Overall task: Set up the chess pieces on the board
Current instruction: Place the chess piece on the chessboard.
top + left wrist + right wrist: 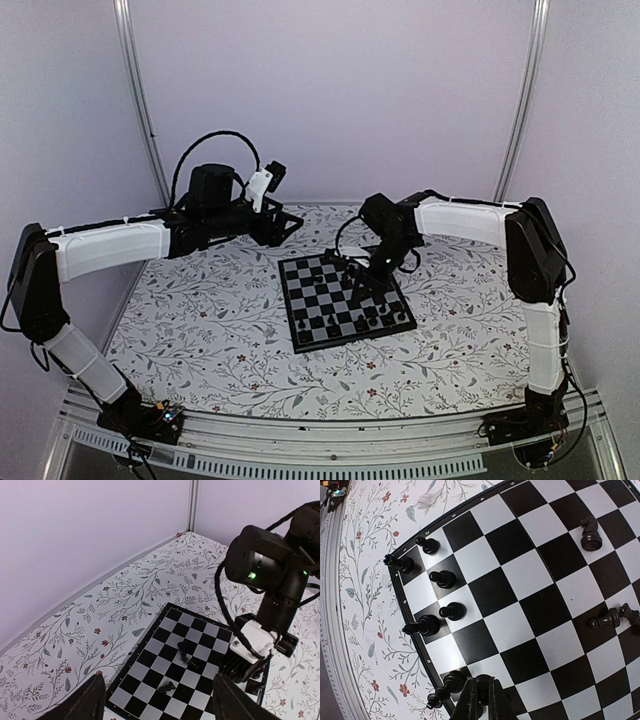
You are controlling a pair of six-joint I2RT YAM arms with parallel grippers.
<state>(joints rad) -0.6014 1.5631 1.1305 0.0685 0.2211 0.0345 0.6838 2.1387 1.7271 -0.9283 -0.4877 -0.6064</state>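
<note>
Low over the board (520, 605), the right pincer (481, 684) hangs closed.

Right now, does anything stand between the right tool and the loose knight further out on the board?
Nothing visible does. In the right wrist view only bare squares lie between the right tool and the knight. Two other loose pieces lie off to one side of that line.

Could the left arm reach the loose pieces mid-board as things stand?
Probably yes: the left gripper hangs open facing the loose pieces, bare board between; the right gripper stands off to their side.
</note>
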